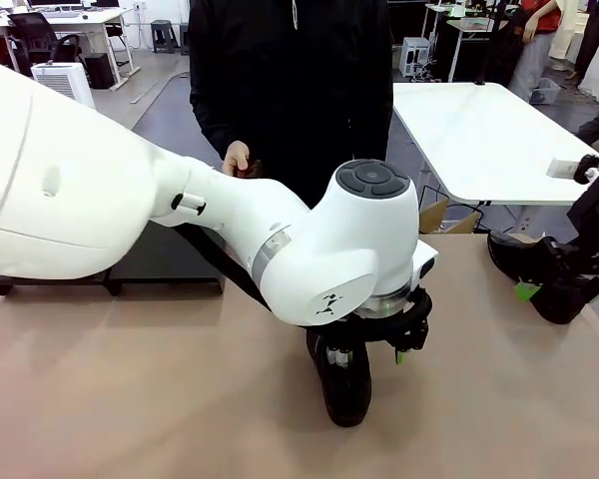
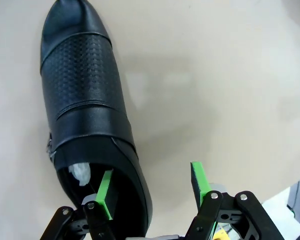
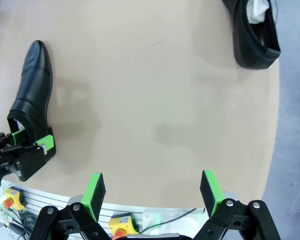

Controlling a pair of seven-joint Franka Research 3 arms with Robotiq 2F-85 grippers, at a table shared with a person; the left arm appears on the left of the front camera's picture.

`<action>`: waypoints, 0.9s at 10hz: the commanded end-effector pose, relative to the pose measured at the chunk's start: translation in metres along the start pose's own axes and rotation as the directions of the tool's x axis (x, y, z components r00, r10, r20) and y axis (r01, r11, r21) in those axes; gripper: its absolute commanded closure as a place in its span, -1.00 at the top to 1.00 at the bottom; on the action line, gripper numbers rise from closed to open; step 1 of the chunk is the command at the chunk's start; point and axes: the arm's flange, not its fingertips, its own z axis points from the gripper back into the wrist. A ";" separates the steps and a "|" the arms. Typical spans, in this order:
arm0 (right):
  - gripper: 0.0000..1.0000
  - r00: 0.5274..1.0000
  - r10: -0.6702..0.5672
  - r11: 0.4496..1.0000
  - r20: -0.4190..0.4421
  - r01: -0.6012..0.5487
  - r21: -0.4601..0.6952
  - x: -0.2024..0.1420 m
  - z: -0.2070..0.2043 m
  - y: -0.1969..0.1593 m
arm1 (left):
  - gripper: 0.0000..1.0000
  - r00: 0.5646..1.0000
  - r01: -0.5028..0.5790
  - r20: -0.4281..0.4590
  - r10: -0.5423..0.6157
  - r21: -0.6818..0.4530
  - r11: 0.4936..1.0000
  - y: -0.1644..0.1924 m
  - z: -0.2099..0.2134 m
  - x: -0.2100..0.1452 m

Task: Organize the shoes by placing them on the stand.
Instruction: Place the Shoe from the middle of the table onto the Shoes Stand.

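the left arm is a fat, glossy white shell, with a grey band at one joint, a dark grey button cap on its rounded wrist housing and a tiny black figure mark lower down. a black cable runs beneath it. the left gripper and right gripper are black linkages with silvery pivot pins and bright green pads.

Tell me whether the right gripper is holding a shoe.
No, the right gripper stands with jaws open over bare table, nothing between them.
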 end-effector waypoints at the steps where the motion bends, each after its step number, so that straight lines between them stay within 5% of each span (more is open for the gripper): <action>1: 1.00 1.000 -0.009 1.000 -0.001 0.009 0.012 0.001 0.000 0.000 | 0.51 0.997 -0.073 0.021 0.072 0.032 0.997 -0.010 -0.013 0.002; 2: 1.00 1.000 -0.009 1.000 -0.001 0.009 0.012 0.001 0.000 0.000 | 0.51 0.991 -0.132 0.013 0.132 0.028 0.991 -0.009 -0.017 0.005; 3: 1.00 1.000 -0.009 1.000 -0.001 0.009 0.012 0.001 0.000 0.000 | 0.25 0.991 -0.129 0.031 0.128 0.046 0.991 -0.009 -0.016 0.007; 6: 1.00 1.000 -0.009 1.000 -0.001 0.009 0.012 0.001 0.000 0.000 | -0.90 0.985 -0.171 0.033 0.169 0.086 0.982 -0.009 -0.013 0.008; 9: 1.00 1.000 -0.009 1.000 -0.001 0.009 0.012 0.001 0.000 0.000 | -1.00 0.984 -0.179 0.007 0.180 0.119 0.977 -0.006 -0.019 0.005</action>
